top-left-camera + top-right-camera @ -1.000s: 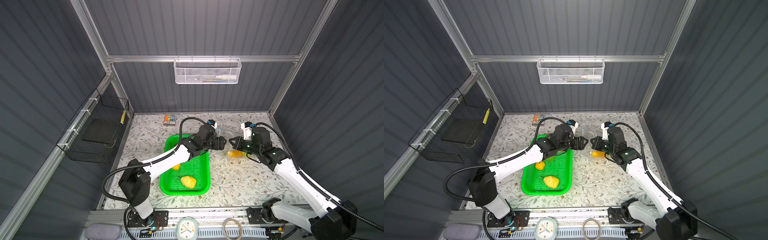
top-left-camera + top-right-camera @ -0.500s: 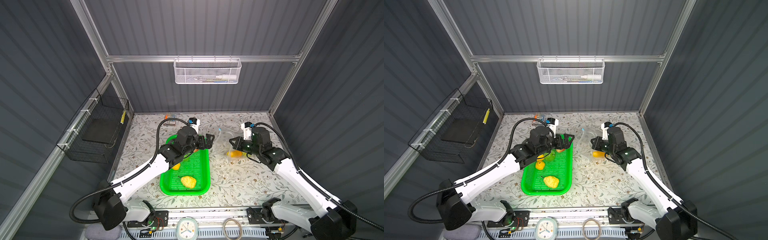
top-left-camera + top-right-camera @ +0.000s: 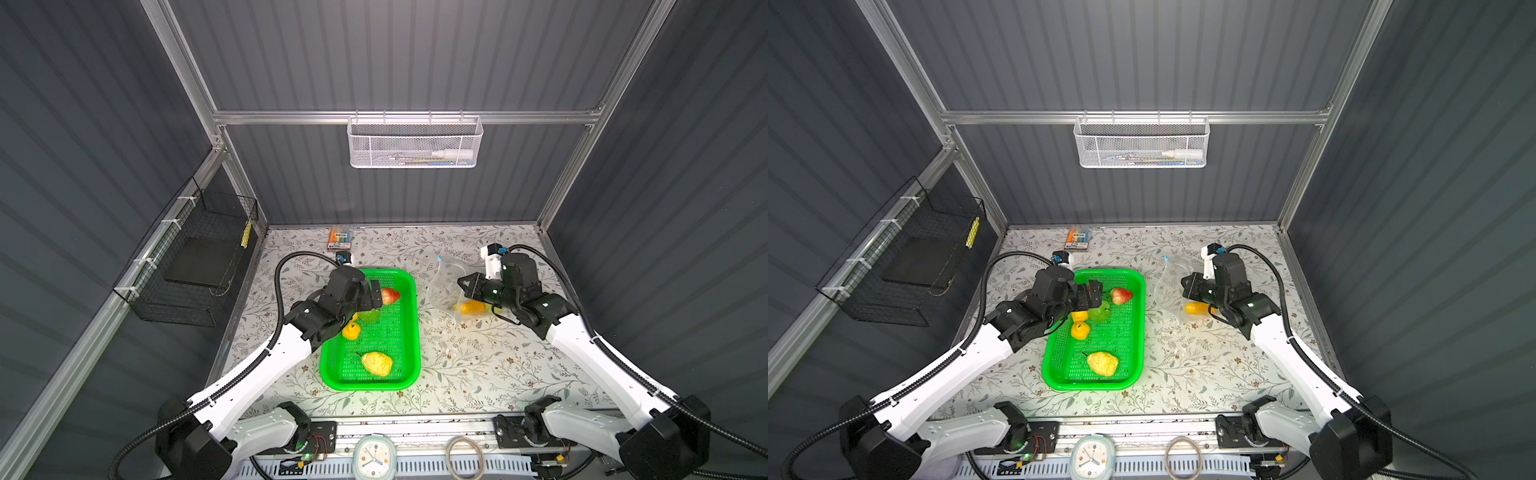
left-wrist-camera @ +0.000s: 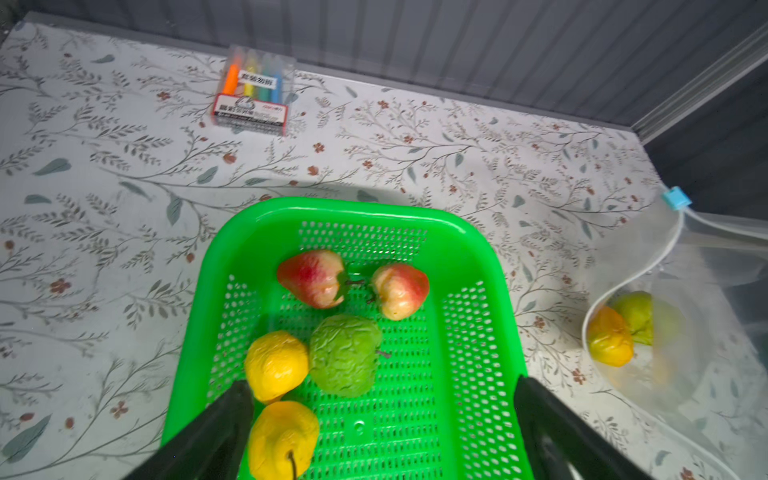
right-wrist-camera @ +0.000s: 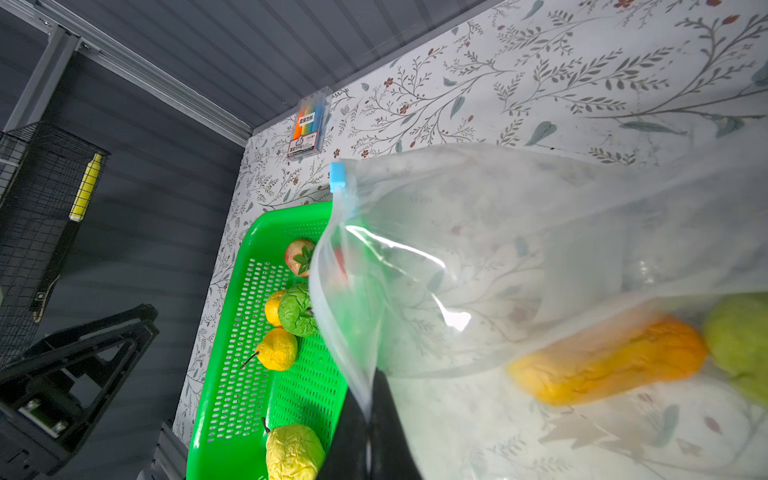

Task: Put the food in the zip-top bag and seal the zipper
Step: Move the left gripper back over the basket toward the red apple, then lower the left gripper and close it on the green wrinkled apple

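The green tray (image 3: 411, 332) holds two red fruits (image 4: 311, 278) (image 4: 401, 291), a green one (image 4: 345, 353), two small yellow ones (image 4: 276, 363) (image 4: 284, 436) and a bumpy yellow one (image 3: 377, 363). My left gripper (image 4: 382, 384) hovers open over the tray's far half, with nothing between its fingers. To the right, my right gripper (image 5: 368, 415) is shut on the mouth edge of the zip-top bag (image 5: 498, 249) and holds it up. The light-blue slider (image 5: 337, 176) of the zipper sits at the mouth's far end. An orange piece (image 5: 611, 361) and a green piece (image 5: 739, 332) lie inside.
A pack of markers (image 3: 340, 239) lies by the back wall. On the left wall hangs a black wire basket (image 3: 199, 266), and a white mesh basket (image 3: 415, 143) hangs on the back wall. A small clock (image 3: 374, 457) sits at the front rail.
My left gripper has drawn back from the bag's mouth to above the tray, and its jaws have opened wider. The right gripper has stayed put, shut on the bag.
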